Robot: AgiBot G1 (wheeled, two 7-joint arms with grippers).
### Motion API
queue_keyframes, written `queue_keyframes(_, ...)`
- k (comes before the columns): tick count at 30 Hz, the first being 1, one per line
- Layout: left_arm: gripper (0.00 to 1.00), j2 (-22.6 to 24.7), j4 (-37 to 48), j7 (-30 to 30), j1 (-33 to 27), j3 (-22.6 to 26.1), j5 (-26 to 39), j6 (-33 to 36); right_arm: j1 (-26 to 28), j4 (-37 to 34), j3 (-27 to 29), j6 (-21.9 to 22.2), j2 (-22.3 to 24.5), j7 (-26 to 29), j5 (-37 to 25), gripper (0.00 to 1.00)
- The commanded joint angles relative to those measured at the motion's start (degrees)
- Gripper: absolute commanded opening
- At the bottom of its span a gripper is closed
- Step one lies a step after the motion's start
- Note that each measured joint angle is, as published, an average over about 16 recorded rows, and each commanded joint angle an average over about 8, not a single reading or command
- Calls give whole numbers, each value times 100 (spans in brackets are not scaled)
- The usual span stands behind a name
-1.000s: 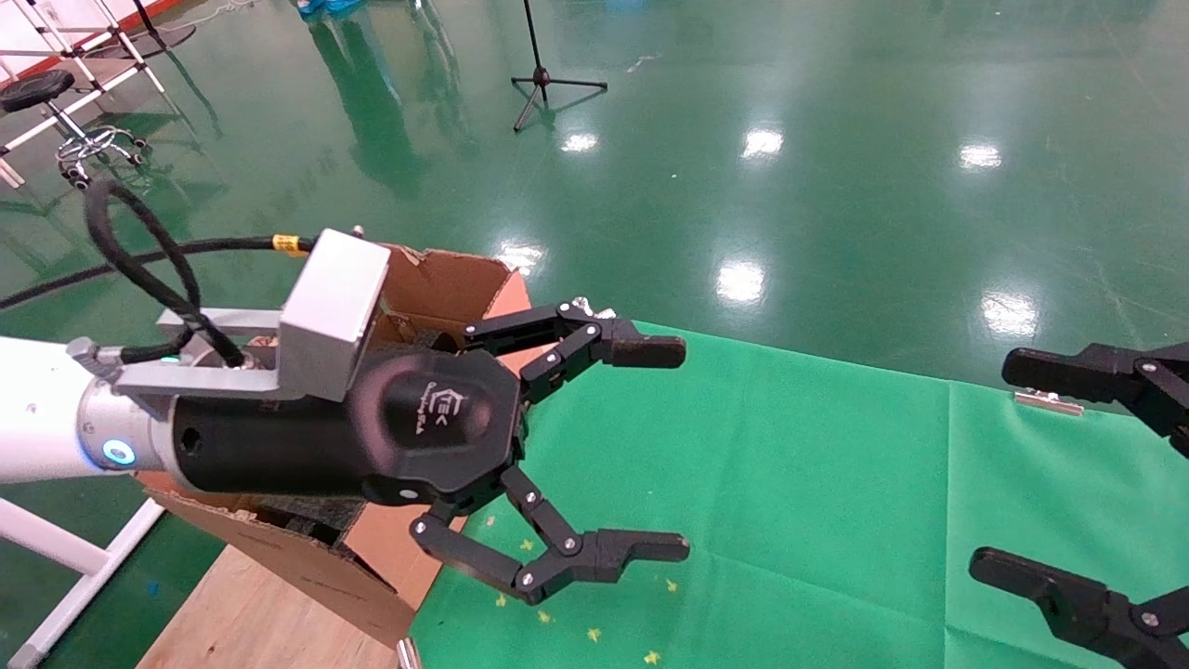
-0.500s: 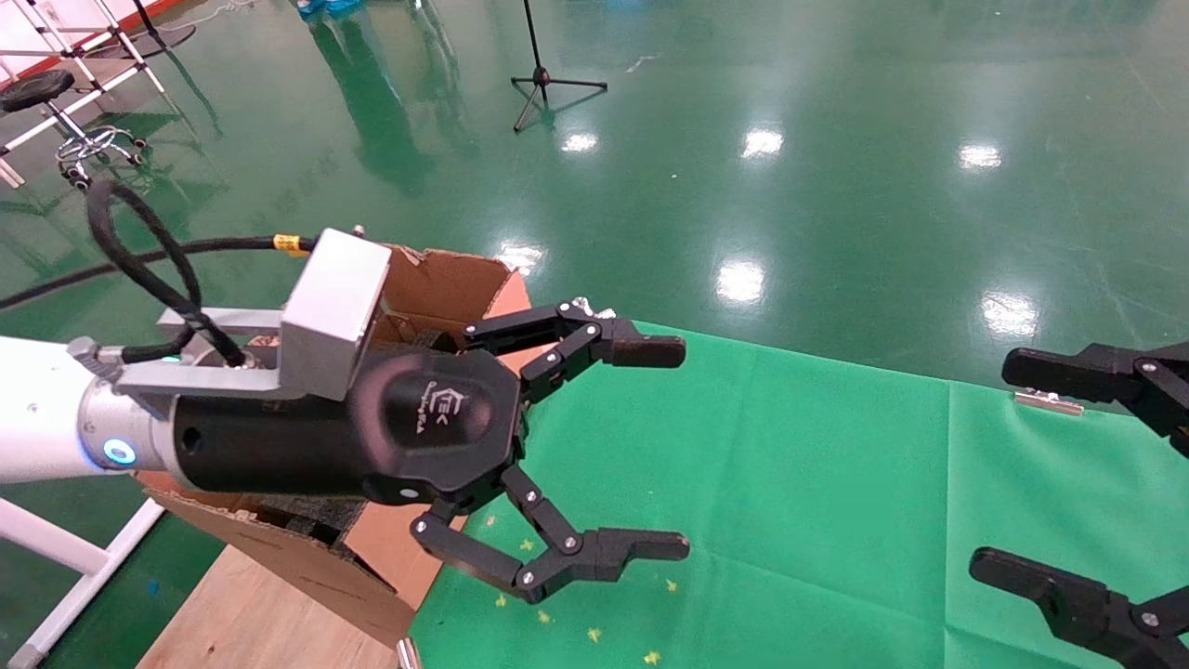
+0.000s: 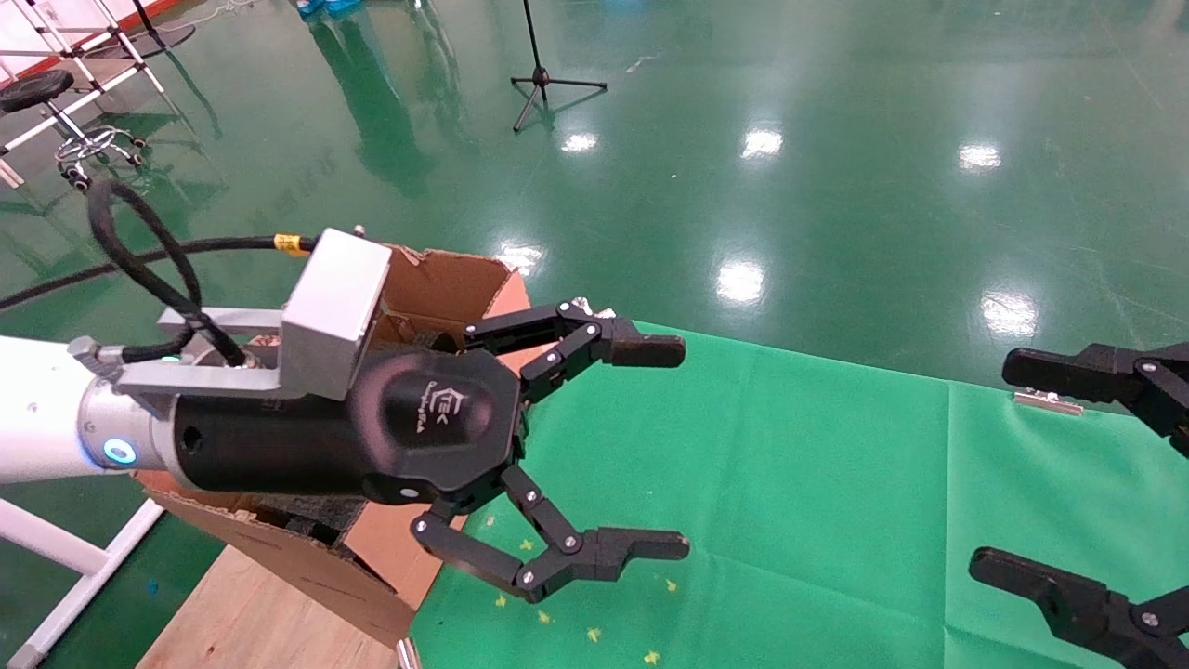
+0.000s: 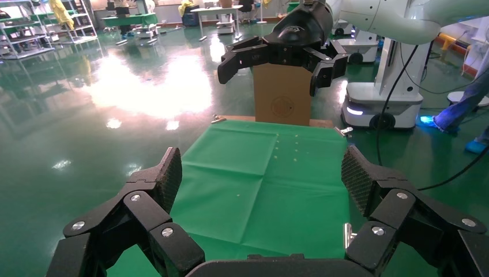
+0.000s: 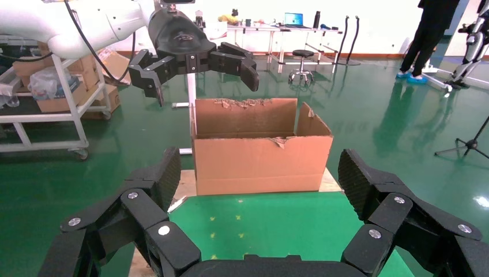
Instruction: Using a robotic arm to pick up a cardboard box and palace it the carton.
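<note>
The carton [image 3: 446, 279], large and brown with torn edges, stands at the left end of the green cloth [image 3: 790, 483]; the right wrist view shows its open top [image 5: 259, 164]. My left gripper [image 3: 685, 448] on the white robotic arm hovers level beside the carton, over the cloth, open and empty [image 4: 262, 173]. My right gripper [image 3: 1001, 463] hangs at the right edge, open and empty too [image 5: 260, 170]. The carton shows in the head and right wrist views.
A wooden board [image 3: 251, 623] lies under the carton. A tall brown box with a round mark [image 4: 282, 95] stands past the cloth's other end, behind my right gripper [image 4: 269, 81]. A tripod stand [image 3: 543, 79] and a stool [image 3: 42, 93] are on the green floor.
</note>
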Motion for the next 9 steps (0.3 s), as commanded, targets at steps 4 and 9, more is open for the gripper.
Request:
queue_keyframes(4,100,0,0,0,0,0,1,0,0,0,0,0,0,0,0,100)
queue_keyframes(9,100,0,0,0,-1,0,1,0,0,0,0,0,0,0,0,100)
